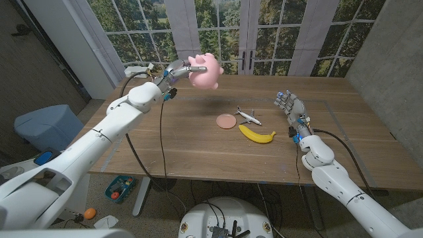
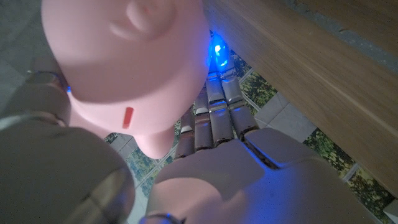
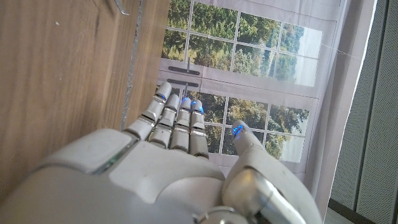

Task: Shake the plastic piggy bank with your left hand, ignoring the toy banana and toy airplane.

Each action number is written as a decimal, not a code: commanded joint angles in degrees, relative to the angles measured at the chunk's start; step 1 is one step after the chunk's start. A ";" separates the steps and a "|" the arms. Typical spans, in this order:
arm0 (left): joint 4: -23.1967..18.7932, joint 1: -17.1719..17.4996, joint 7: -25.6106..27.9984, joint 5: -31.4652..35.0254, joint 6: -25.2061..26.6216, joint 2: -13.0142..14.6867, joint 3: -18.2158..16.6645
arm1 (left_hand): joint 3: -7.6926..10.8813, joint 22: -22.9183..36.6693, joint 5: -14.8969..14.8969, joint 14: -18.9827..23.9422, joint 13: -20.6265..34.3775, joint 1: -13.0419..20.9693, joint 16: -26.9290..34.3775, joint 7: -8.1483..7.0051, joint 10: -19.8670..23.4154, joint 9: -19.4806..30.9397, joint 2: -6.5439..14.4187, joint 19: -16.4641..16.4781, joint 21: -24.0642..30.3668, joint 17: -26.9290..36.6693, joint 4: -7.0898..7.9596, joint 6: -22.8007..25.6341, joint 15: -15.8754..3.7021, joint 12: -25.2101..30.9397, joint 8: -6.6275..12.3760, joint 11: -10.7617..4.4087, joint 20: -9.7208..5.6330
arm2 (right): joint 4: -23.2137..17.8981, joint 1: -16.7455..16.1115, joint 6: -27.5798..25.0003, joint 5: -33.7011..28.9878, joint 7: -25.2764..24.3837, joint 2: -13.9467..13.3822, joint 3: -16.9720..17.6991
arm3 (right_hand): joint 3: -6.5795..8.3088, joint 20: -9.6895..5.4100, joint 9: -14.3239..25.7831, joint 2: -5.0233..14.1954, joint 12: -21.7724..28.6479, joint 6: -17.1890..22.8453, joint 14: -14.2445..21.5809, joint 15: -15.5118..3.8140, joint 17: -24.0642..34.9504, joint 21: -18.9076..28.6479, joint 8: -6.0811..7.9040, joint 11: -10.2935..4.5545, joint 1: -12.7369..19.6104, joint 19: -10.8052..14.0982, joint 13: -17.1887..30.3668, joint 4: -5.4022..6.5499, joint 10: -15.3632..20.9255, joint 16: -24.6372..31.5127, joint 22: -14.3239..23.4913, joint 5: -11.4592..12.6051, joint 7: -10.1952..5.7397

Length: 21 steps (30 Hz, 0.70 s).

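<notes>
Table (image 1: 198, 152): wooden, w/ windows and trees behind its far edge.

L arm reaches in from the near-left corner, stretched toward the far-left part of the table. R arm comes in from the near-right corner, forearm over the table's right side.

Pig (image 1: 205, 71): pink plastic bank, held up in the air above the far-left area of the table, clear of the surface, w/ a faint shadow on the wood below it. In the L wrist view the pig (image 2: 130, 68) sits close to the camera, a small red mark on its side, pressed against the hand.

L hand (image 1: 173, 71): grips the pig from its left side, fingers wrapped on the body. In the wrist view the L hand's fingers (image 2: 214, 115) run up behind the pig, blue light at the tips.

R hand (image 1: 291, 106): holds nothing, stands over the table's right side, well apart from the toys; fingers fairly straight and close together, thumb set apart, as the wrist view shows (image 3: 180, 124). It doesn't touch the wood.

Banana (image 1: 256, 135): yellow, lying on the table mid-right, curve open toward the far side.

Plane (image 1: 248, 117): small white toy, just beyond the banana, nearly touching it.

Disc (image 1: 226, 121): small flat pink round piece on the table, just left of the plane.
</notes>
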 commanded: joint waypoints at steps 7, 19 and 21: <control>7.07 -2.48 -16.30 -14.10 -5.14 -1.14 -0.57 | 2.32 0.01 9.59 18.32 21.51 25.30 0.11 -10.12 24.80 0.60 25.33 -3.88 0.41 11.74 0.13 21.71 -23.97 0.09 7.84 -23.94 -5.99 | -0.60 -0.92 0.49 0.08 0.08 -0.21 0.32 | 0.05 0.05 0.21 0.23 -0.22 0.55 0.24 0.12 -0.03 -0.22 -0.14 0.28 -0.25 0.56 0.17 -0.36 0.32 -0.24 0.28 0.33 0.03; 1.88 -1.49 -8.60 -9.06 -0.39 2.08 0.28 | 2.37 -0.01 9.56 18.37 21.65 25.34 -0.06 -10.16 24.82 0.56 25.32 -3.98 0.52 11.94 0.14 21.65 -23.96 -0.17 7.82 -23.84 -5.92 | -0.98 -1.41 0.55 0.10 -0.11 -0.24 0.44 | 0.05 0.08 0.21 0.23 -0.18 0.57 0.25 0.24 -0.04 -0.35 -0.14 0.36 -0.25 0.55 0.18 -0.36 0.47 -0.26 0.28 0.33 -0.01; -0.36 -1.21 -5.19 -6.08 1.53 3.23 0.73 | 2.39 -0.01 9.56 18.38 21.78 25.34 -0.08 -10.18 24.76 0.58 25.32 -3.98 0.54 11.98 0.14 21.61 -23.95 -0.16 7.81 -23.81 -5.97 | -0.98 -1.43 0.60 0.10 -0.09 -0.23 0.44 | 0.05 0.08 0.21 0.24 -0.18 0.55 0.29 0.28 -0.04 -0.37 -0.14 0.29 -0.25 0.57 0.18 -0.36 0.46 -0.25 0.28 0.33 -0.01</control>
